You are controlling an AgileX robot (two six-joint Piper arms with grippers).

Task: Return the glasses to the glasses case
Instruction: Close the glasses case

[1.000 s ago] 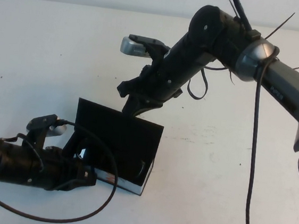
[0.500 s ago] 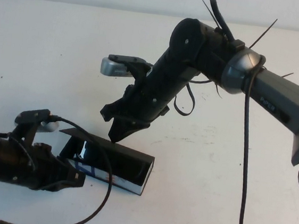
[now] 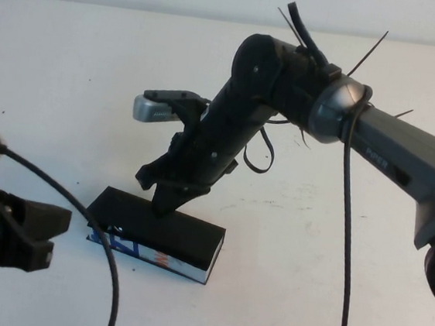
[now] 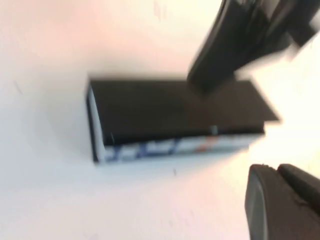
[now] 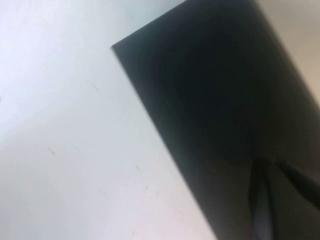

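The glasses case (image 3: 160, 231) lies on the white table with its flat black lid down; the blue, white and orange pattern shows on its front side. It also shows in the left wrist view (image 4: 175, 112) and in the right wrist view (image 5: 225, 100). The glasses are hidden. My right gripper (image 3: 163, 202) is shut, with its tip down on the lid near the back edge; it shows in the right wrist view (image 5: 267, 200) too. My left gripper (image 3: 53, 233) is shut and empty, to the left of the case and apart from it; it also shows in the left wrist view (image 4: 280, 200).
The white table (image 3: 306, 281) stretches all round the case. A black cable (image 3: 91, 220) loops from the left arm close to the case's left end. The right arm's cable (image 3: 345, 246) hangs down at the right.
The lid has gone from standing up to lying flat on the case, with the right gripper following it down. The left gripper has pulled back to the left, away from the case.
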